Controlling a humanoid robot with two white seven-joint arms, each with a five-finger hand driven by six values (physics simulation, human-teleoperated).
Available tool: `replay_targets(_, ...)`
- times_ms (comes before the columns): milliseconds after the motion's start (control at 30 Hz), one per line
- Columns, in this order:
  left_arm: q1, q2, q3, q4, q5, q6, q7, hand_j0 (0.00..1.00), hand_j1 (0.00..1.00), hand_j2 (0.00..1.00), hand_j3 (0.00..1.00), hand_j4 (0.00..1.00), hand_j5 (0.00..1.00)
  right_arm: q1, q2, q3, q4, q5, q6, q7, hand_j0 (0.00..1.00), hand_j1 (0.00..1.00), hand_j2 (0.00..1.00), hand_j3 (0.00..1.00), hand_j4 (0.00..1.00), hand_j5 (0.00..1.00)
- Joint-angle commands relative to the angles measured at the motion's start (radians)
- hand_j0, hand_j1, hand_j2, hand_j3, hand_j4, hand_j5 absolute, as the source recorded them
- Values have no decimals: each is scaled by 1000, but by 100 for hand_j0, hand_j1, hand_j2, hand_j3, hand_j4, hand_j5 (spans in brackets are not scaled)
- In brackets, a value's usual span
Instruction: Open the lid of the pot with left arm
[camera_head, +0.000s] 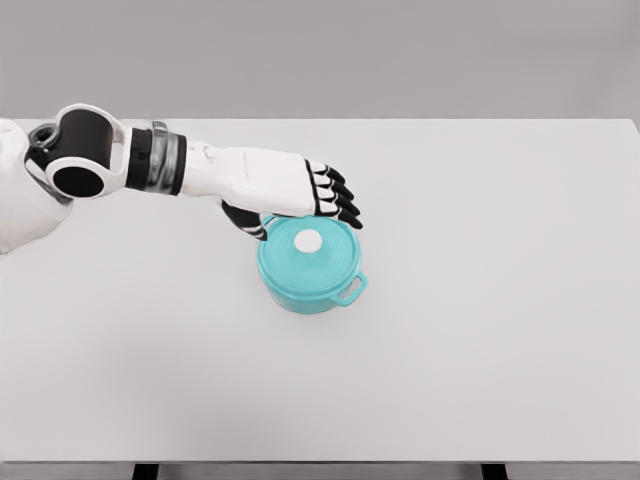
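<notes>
A teal pot (310, 282) stands near the middle of the white table (480, 330). Its teal lid (312, 255) sits closed on top, with a white knob (308, 241) at its centre. One side handle (352, 289) sticks out at the lower right. My left hand (305, 205) reaches in from the left and hovers over the pot's far edge. Its fingers (338, 195) are stretched out flat and its thumb (245, 220) hangs below beside the pot's far left rim. The hand holds nothing and the knob is uncovered. The pot's far handle is hidden under the hand.
The left forearm (150, 160) crosses the table's far left part. The table's front edge (320, 462) runs along the bottom of the view.
</notes>
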Motion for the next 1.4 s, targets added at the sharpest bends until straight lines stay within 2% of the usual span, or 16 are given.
replay_targets(0, 0, -41, -32, 1, -43, 3, 0, 100, 100, 100, 100, 100, 100, -2, 0, 0, -2, 0, 0, 0, 100, 100, 100, 100, 100, 100)
replay_targets(533, 5, -52, -50, 24, -87, 3, 0, 98, 98, 98, 98, 98, 98, -2, 0, 0, 0, 0, 0, 0, 100, 100, 100, 100, 100, 100)
replay_targets(600, 5, -53, -60, 27, -112, 3, 0, 92, 92, 92, 92, 92, 92, 0, 0, 0, 0, 0, 0, 0, 100, 100, 100, 100, 100, 100)
replay_targets(733, 5, -55, -61, 29, -116, 3, 0, 92, 92, 92, 92, 92, 92, 0, 0, 0, 0, 0, 0, 0, 100, 100, 100, 100, 100, 100)
replay_targets(833, 5, -55, -66, 31, -132, 3, 0, 84, 84, 84, 84, 84, 84, 0, 0, 0, 0, 0, 0, 0, 100, 100, 100, 100, 100, 100)
replay_targets(933, 5, -55, -67, 32, -141, 3, 0, 81, 81, 81, 81, 81, 81, 0, 0, 0, 0, 0, 0, 0, 100, 100, 100, 100, 100, 100)
replay_targets(1300, 5, -56, -87, 47, -156, 3, 0, 79, 79, 79, 79, 79, 79, 0, 0, 0, 0, 0, 0, 0, 100, 100, 100, 100, 100, 100)
replay_targets(1367, 5, -56, -87, 47, -158, 3, 0, 69, 69, 69, 69, 69, 69, 0, 0, 0, 0, 0, 0, 0, 100, 100, 100, 100, 100, 100)
